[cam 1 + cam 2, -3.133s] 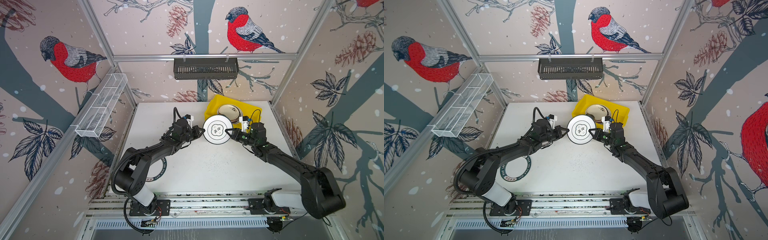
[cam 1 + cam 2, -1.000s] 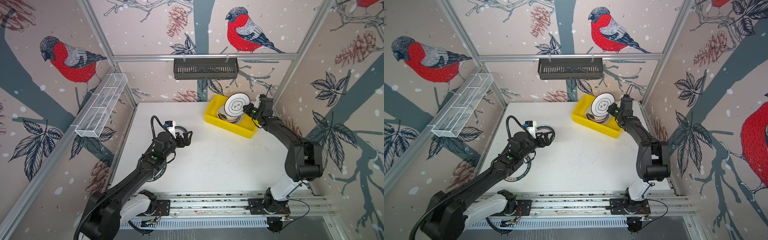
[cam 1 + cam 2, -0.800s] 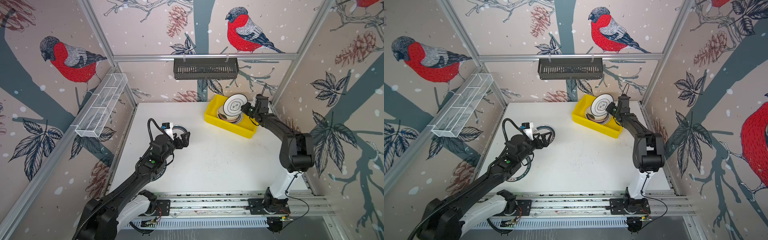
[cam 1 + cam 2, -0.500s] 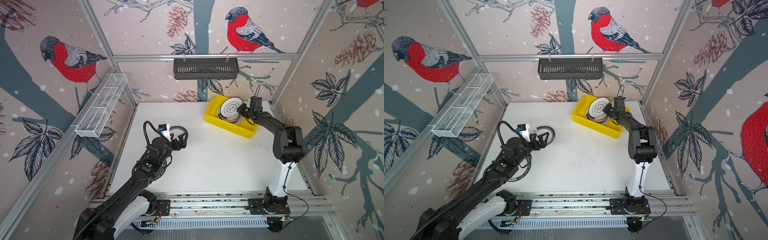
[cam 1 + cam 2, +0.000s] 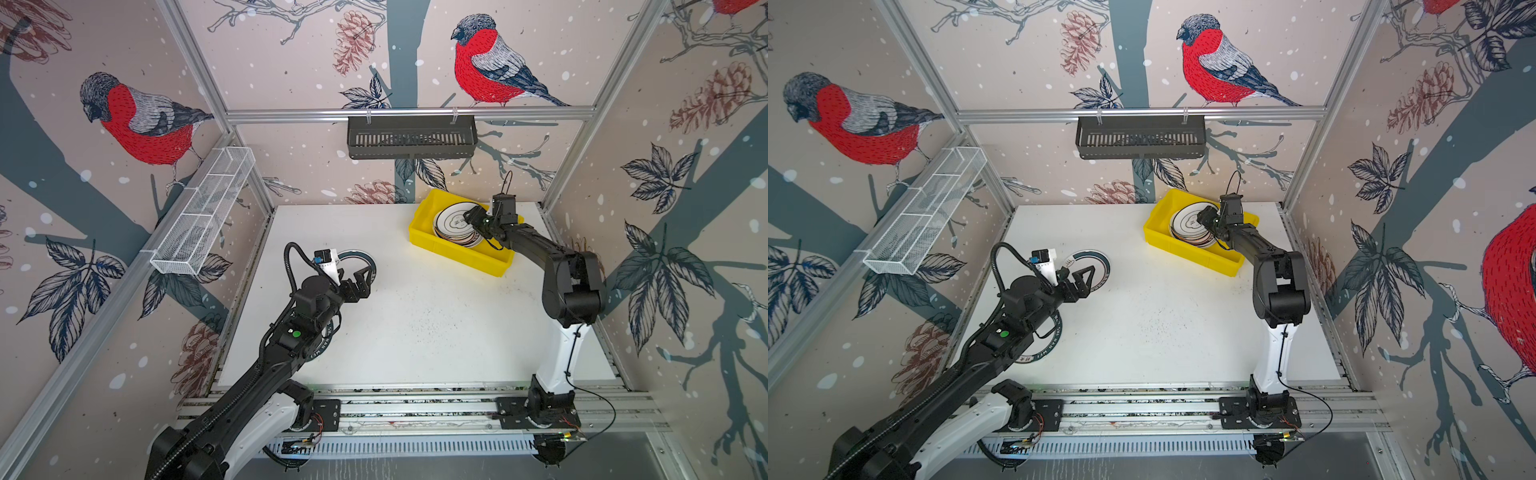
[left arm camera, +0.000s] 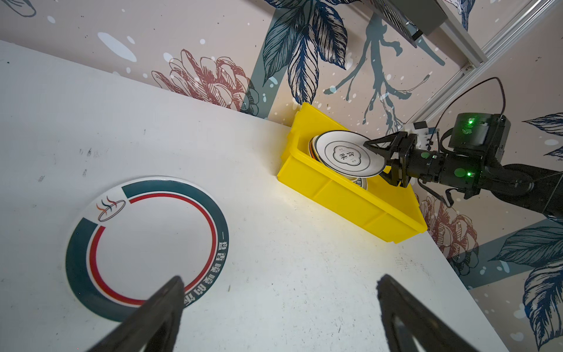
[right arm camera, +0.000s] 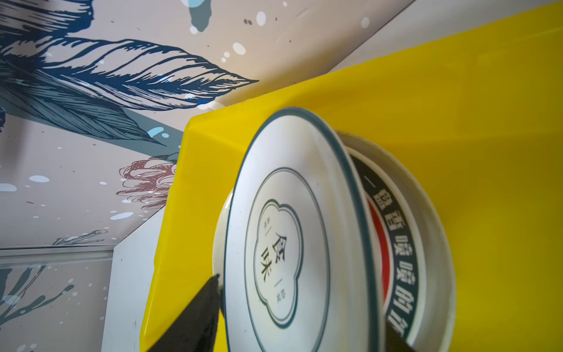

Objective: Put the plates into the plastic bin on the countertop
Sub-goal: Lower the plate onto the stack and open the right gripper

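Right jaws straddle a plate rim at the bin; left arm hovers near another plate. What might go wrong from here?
1. The ringed plate lies tilted on the stack in the yellow bin, its rim between the parted jaws of the right gripper; backing out may snag it and tip it over the wall.
2. The teal-rimmed plate by the open left gripper lies flat on the countertop; a grab could just push it along.

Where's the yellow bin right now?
The yellow bin sits right of centre on the table, near the back wall in both top views, plates stacked inside, right tool over it.
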Controlling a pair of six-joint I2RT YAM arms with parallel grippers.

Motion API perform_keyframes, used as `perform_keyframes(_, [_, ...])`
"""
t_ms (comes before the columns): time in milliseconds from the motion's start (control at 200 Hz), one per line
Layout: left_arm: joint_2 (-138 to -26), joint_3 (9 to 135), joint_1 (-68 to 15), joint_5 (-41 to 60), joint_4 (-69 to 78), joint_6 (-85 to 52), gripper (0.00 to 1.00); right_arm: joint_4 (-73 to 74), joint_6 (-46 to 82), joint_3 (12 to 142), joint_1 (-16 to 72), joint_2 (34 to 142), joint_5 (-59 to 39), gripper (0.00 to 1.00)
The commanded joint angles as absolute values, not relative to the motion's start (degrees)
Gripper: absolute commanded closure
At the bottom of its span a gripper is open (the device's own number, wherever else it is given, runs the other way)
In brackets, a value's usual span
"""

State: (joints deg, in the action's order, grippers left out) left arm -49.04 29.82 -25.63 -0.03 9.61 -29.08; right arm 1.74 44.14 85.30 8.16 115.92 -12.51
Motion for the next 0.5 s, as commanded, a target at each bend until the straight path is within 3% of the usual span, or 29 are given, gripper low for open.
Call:
perform_keyframes(0, [-49.85,30.58,-25.49,0.75,9.45,-28.78,0.02,0.34,42.42,86.0,8.33,115.11,-9.4,0.21])
perform_keyframes(65, [-50.28,30.67,-25.49,1.16,9.83,-29.0,0.02,-2.72,41.05,87.6,9.08,115.11,-5.98,0.0])
perform_keyframes(200, [-51.27,30.94,-25.49,1.41,10.02,-29.09,0.02,-11.32,39.64,92.01,10.11,116.09,0.55,0.0])
perform_keyframes(490, [-52.47,31.29,-25.49,1.57,10.73,-28.83,0.02,-22.49,36.13,101.52,11.22,121.35,5.2,0.0])
